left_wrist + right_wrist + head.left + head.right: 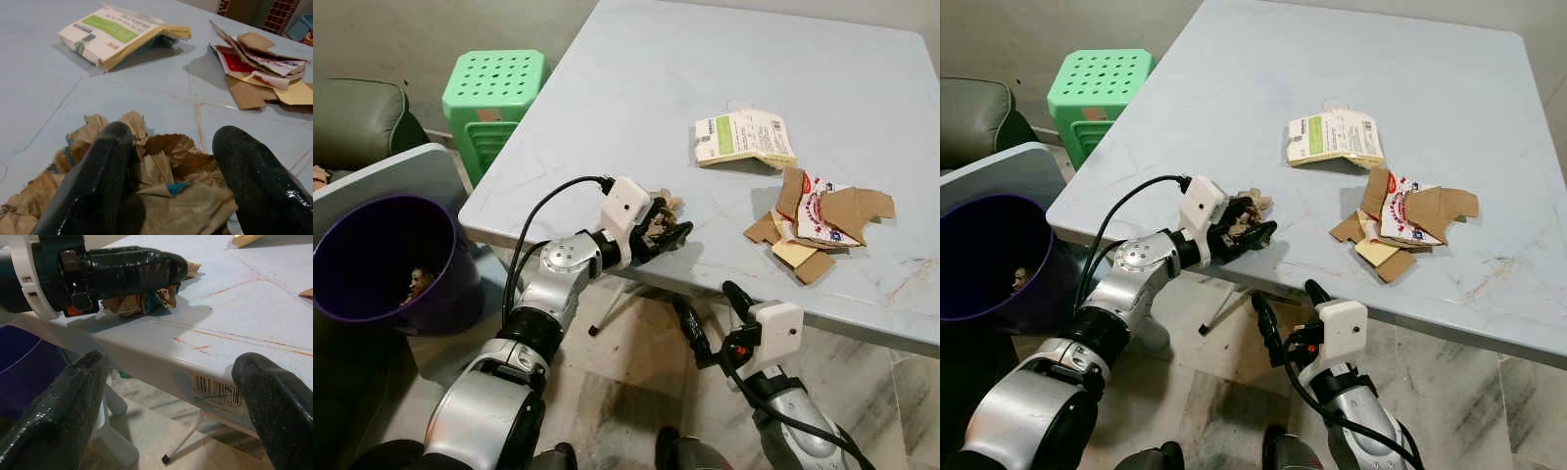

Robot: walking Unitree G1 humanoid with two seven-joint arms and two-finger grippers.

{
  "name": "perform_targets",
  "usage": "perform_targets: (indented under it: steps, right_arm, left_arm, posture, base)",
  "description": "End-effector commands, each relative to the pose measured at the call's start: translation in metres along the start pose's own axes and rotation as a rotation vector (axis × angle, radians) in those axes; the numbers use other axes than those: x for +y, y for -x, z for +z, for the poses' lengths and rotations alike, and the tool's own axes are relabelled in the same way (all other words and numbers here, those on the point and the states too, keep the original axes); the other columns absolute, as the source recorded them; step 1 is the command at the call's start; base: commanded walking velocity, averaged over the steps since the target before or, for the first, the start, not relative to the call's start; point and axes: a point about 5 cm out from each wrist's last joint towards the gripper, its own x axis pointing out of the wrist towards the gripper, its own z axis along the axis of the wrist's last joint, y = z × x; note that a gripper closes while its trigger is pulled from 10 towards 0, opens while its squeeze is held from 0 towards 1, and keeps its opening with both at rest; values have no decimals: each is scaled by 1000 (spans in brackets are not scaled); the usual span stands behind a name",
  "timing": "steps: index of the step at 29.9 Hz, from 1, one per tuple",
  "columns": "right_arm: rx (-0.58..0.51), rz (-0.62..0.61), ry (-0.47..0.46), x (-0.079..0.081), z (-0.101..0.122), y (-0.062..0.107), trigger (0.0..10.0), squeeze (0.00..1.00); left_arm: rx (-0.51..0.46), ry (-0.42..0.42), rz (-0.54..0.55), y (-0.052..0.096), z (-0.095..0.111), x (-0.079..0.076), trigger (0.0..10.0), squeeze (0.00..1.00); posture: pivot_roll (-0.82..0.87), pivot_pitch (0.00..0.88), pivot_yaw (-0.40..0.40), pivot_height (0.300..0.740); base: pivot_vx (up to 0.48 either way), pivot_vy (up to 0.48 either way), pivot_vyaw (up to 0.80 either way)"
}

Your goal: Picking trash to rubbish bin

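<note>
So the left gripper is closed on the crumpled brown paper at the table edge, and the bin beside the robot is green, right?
Not quite: the round plastic bin is purple, as the left eye view shows. The left gripper does hold the crumpled brown paper at the pale table edge.

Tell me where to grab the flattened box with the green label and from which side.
Grip the flattened box by its near long edge, where the left wrist view shows it propped up off the table, leaving a gap underneath. Come in low from the robot's side, one finger sliding under that lifted edge. The rest probably lies too flat for jaws to pinch.
</note>
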Motion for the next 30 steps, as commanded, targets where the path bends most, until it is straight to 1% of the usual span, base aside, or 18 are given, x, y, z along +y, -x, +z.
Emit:
perform_targets:
  steps: [1,3,4,5,6,7,8,9,10,26,28,30]
  right_arm:
    - [37,-15,-9,1,-5,4,10000,0]
    - [39,-15,-9,1,-5,4,10000,0]
    - [39,-14,-9,1,-5,4,10000,0]
    - [39,-14,-9,1,-5,4,10000,0]
    - [40,-12,-10,2,-5,4,10000,0]
    - [40,-12,-10,2,-5,4,10000,0]
    - [41,-12,-10,2,-5,4,10000,0]
    - [42,-13,-10,2,-5,4,10000,0]
    - [42,-12,-10,2,-5,4,10000,0]
    - [33,16,-17,3,-4,1,10000,0]
    - [4,37,-29,5,1,0,10000,0]
    - [-2,44,-34,5,2,-1,10000,0]
  left_arm:
    - [70,14,39,6,-13,5,10000,0]
    - [65,18,45,8,-13,7,10000,0]
    - [62,-4,44,9,-13,7,7529,0]
    - [62,-4,44,9,-13,7,7529,0]
    - [73,4,53,11,-15,8,0,0]
    - [73,4,53,11,-15,8,0,0]
    - [83,-13,59,12,-16,9,0,0]
    - [91,-3,59,13,-18,9,0,0]
    - [92,-17,54,13,-18,9,0,0]
    - [87,-20,51,16,-18,12,0,0]
    - [86,-26,49,16,-17,12,0,0]
    - [88,-25,50,16,-18,12,0,0]
  posture:
    - [-154,273,19,740]
    - [-154,273,19,740]
    - [-154,273,19,740]
    - [-154,273,19,740]
    - [-149,274,15,740]
    - [-149,274,15,740]
    - [-149,274,15,740]
    - [-149,274,15,740]
    - [-149,274,15,740]
    - [-139,257,8,740]
    - [-140,250,7,740]
    - [-141,246,6,740]
  base:
    - [0,0,0]
    - [0,0,0]
    - [0,0,0]
    - [0,0,0]
    - [0,0,0]
    - [0,0,0]
    - [0,0,0]
    - [0,0,0]
    - [0,0,0]
    - [0,0,0]
    - [0,0,0]
    - [0,0,0]
